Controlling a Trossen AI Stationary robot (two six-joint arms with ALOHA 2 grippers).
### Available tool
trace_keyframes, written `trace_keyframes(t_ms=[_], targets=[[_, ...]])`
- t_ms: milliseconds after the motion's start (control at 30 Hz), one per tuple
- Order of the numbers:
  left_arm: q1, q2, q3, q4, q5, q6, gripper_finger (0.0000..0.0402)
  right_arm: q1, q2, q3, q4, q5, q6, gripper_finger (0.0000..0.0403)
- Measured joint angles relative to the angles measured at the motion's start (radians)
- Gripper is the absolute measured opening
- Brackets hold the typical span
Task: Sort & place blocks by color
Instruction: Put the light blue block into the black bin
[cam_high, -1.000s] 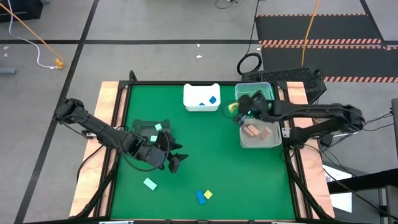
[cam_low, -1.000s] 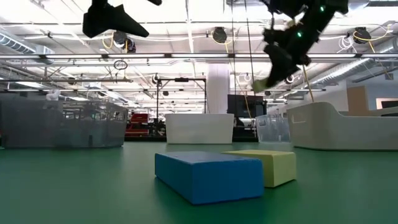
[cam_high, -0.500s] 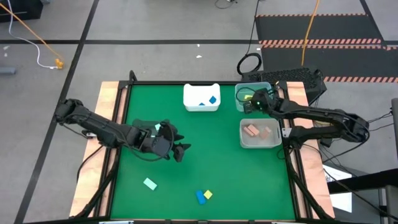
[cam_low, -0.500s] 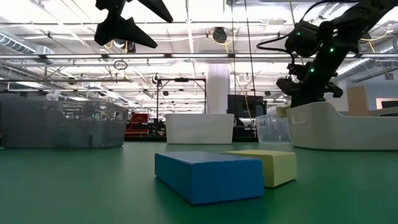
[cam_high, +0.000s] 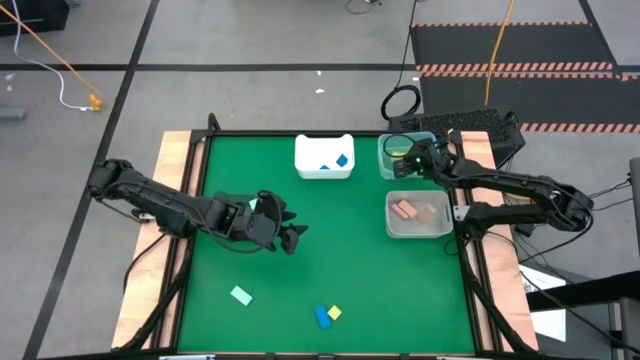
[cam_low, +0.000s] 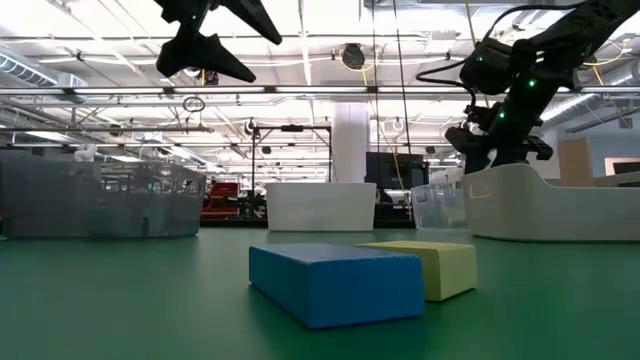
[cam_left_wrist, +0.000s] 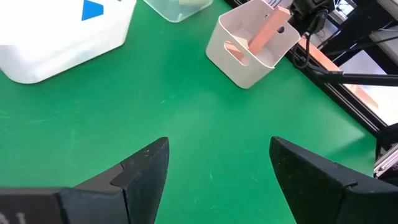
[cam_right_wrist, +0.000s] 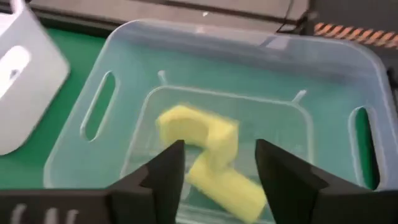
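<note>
We've got the right gripper (cam_right_wrist: 214, 168) hovering over the clear bin (cam_high: 392, 147), jaws apart, with yellow blocks (cam_right_wrist: 208, 158) (an arch plus a bar) lying inside it. The left gripper (cam_left_wrist: 214, 165) hangs mid-table, jaws apart and empty. A blue block (cam_low: 335, 280) and yellow block (cam_low: 440, 265) sit touching near the front edge.

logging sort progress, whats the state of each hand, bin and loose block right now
left hand: open, empty, above the mat
right hand: open, over clear bin
clear bin: holds yellow blocks
white bin: holds blue blocks
grey bin: holds mint blocks
mint block, blue block, yellow block: loose on mat
</note>
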Motion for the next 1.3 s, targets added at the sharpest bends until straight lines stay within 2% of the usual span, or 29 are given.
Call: trace_keyframes(t_ms=[167, 333, 500, 633, 767, 867, 1067, 1300], targets=[[-0.008, 0.0, 0.0, 0.0, 0.0, -0.005, 0.0276, 0.0, -0.021, 0.0, 0.033, -0.077, -0.024, 0.0227], [-0.037, 0.0, 0.0, 0.0, 0.037, -0.005, 0.0275, 0.016, -0.098, 0.0, 0.175, -0.221, -0.045, 0.0231], [-0.109, 0.0, 0.0, -0.019, 0.171, -0.007, 0.0276, 0.074, -0.177, 0.0, 0.358, -0.416, 0.049, 0.0223], [-0.217, 0.0, 0.0, -0.11, 0.271, -0.079, 0.0276, 0.16, -0.214, 0.0, 0.471, -0.468, 0.093, 0.0223], [-0.343, 0.0, 0.0, -0.248, 0.271, -0.177, 0.0276, 0.281, -0.218, 0.0, 0.562, -0.47, 0.082, 0.0223], [-0.431, 0.0, 0.0, -0.324, 0.27, -0.16, 0.0276, 0.377, -0.206, 0.0, 0.607, -0.435, 0.075, 0.0223], [-0.553, 0.005, 0.0, -0.417, 0.269, 0.167, 0.0275, 0.532, -0.17, 0.0, 0.628, -0.3, 0.048, 0.0223], [-0.571, 0.11, -0.001, -0.476, 0.319, 0.505, 0.0276, 0.647, -0.112, 0.0, 0.628, -0.177, 0.05, 0.0223]])
